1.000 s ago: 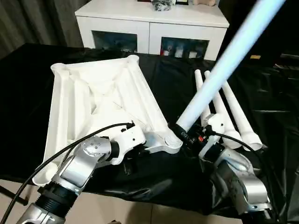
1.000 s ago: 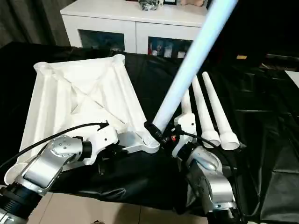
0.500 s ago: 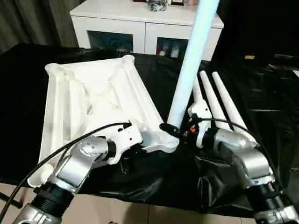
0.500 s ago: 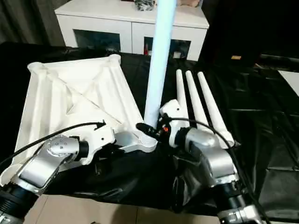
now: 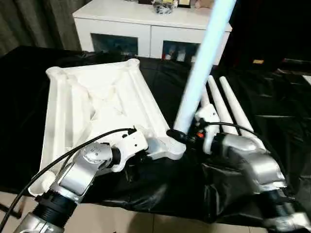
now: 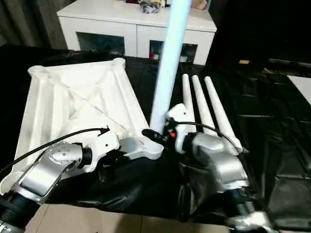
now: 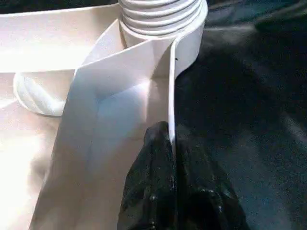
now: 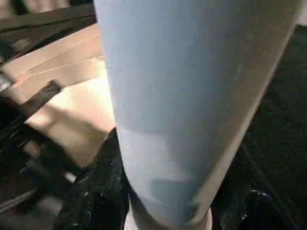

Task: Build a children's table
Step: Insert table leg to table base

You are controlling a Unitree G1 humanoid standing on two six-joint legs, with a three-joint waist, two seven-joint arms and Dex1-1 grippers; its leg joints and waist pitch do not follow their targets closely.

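Tabletop [image 5: 92,102] lies underside up on the black cloth [image 5: 272,111], its near corner socket [image 5: 167,145] set back from the table's front edge. Left gripper [image 7: 170,143] pinches the thin rim wall just left of that socket. Right gripper [image 5: 187,137] clamps a leg [image 5: 199,73] standing nearly upright in the socket. Three spare legs [image 6: 204,109] lie just right; open cloth beyond.

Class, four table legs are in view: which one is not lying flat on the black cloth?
The leg held in the right gripper: it rises steeply from the tabletop's near corner socket. The other three legs lie side by side on the cloth.
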